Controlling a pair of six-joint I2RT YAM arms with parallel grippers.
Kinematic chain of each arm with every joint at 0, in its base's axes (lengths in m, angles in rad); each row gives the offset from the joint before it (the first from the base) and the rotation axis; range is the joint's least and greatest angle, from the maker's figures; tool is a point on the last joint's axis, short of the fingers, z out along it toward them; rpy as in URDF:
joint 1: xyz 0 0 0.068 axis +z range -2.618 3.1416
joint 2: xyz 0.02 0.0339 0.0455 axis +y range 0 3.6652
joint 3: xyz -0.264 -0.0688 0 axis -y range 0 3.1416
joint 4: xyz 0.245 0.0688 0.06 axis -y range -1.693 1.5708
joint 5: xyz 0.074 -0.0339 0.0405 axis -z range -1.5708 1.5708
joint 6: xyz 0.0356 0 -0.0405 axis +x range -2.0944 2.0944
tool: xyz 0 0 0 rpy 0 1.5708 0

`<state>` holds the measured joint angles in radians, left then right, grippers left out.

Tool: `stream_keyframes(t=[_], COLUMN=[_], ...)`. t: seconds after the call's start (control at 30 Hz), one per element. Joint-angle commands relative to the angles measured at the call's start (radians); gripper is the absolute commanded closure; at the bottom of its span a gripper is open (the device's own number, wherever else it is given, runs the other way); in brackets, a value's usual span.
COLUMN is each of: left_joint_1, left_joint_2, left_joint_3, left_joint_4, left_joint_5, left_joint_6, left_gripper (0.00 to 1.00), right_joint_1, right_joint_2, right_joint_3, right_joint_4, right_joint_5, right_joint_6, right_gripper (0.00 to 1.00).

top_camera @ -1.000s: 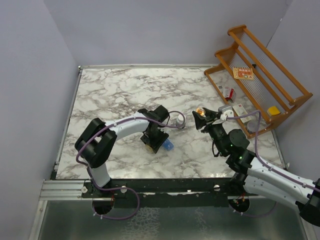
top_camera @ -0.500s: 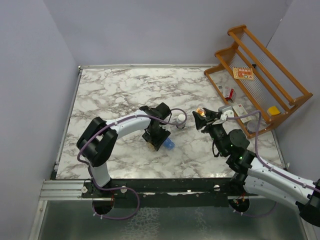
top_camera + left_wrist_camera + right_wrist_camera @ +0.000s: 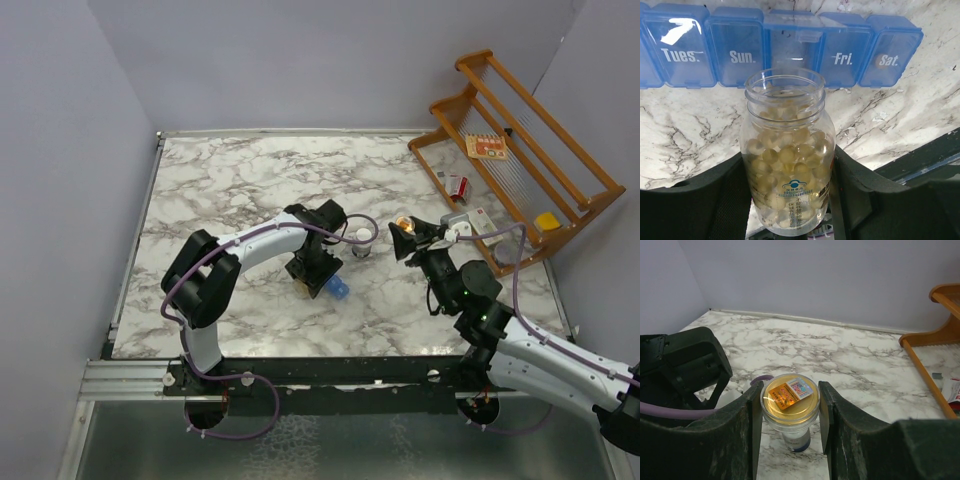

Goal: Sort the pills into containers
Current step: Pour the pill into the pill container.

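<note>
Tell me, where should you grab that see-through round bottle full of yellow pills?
Grab the clear round plastic bottle round its wide belly, below the neck, coming from above, as the left gripper does. Its sides suit two fingers, and the open mouth is left free, facing the translucent blue strip of containers.
</note>
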<state>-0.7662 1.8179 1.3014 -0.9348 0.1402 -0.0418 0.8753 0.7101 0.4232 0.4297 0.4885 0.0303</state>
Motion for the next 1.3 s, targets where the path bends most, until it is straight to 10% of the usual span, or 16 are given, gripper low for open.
stream_keyframes(t=[0.0,0.63,1.27], left_joint_1=[-0.004,-0.007,-0.015], left_joint_2=[0.007,0.006,0.041], left_joint_3=[0.012,0.018,0.057], left_joint_4=[-0.047,-0.048,-0.055], left_joint_5=[-0.028,-0.037,-0.028], left_joint_6=[0.009,0.004,0.000], left_gripper=[1.00,1.00,1.00], right_joint_1=[-0.002,-0.002,-0.002], right_joint_2=[-0.020,-0.079,0.059], right_joint_3=[-0.013,-0.122,-0.238], right_joint_4=[-0.015,-0.278,-0.093], right_joint_5=[0.024,-0.073,-0.250], right_joint_6=[0.014,0.301,0.408], right_gripper=[0.99,0.99,0.99])
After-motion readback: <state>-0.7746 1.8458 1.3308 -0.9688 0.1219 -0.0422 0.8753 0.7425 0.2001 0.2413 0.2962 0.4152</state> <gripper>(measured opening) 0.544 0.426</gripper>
